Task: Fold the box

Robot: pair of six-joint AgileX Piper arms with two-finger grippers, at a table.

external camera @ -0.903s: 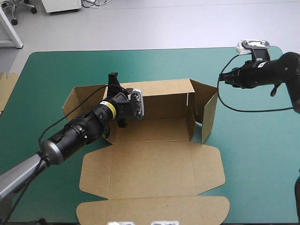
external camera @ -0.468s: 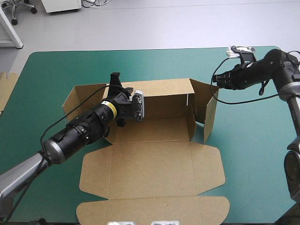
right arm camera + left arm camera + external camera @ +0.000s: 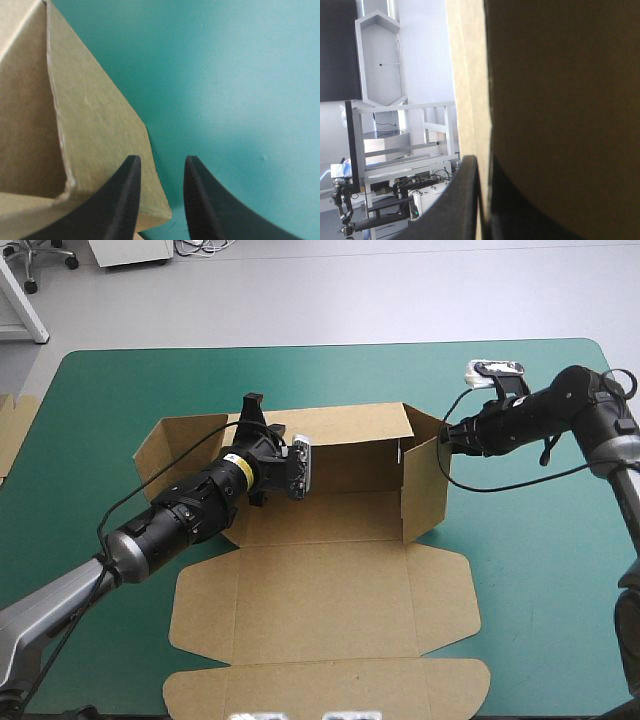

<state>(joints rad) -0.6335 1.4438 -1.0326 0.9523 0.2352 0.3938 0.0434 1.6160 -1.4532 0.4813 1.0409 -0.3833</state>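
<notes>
Box (image 3: 330, 530): lying at the centre of the frame on the teal-green worktop (image 3: 540, 570), standing half-formed, not yet making a finished tray.
Back wall (image 3: 350, 425): standing upright across the upper middle, being kept from dropping flat.
Left jaws: clamping together on the top edge of the back wall, left of centre; pinching the board edge (image 3: 470, 100) between the black fingers (image 3: 462, 200); probably steadying the whole sheet while the far end is being worked.
End wall (image 3: 425, 490): standing right of centre, angling inward toward the tray floor.
Right jaws: standing slightly apart, gripping nothing, showing bare worktop between the fingers (image 3: 120, 200); touching or nearly touching the outer face of the end wall from the right of the frame, seemingly pushing it square rather than pinching it.
Lid (image 3: 320, 605): lying flat across the lower middle, flaps spreading outward, waiting for a later step.
Spare board (image 3: 12, 430): peeking in at the left edge.
Writing: nothing legible showing anywhere; only a yellow band (image 3: 238, 468) ringing the left arm (image 3: 180, 520), carrying no readable text.
</notes>
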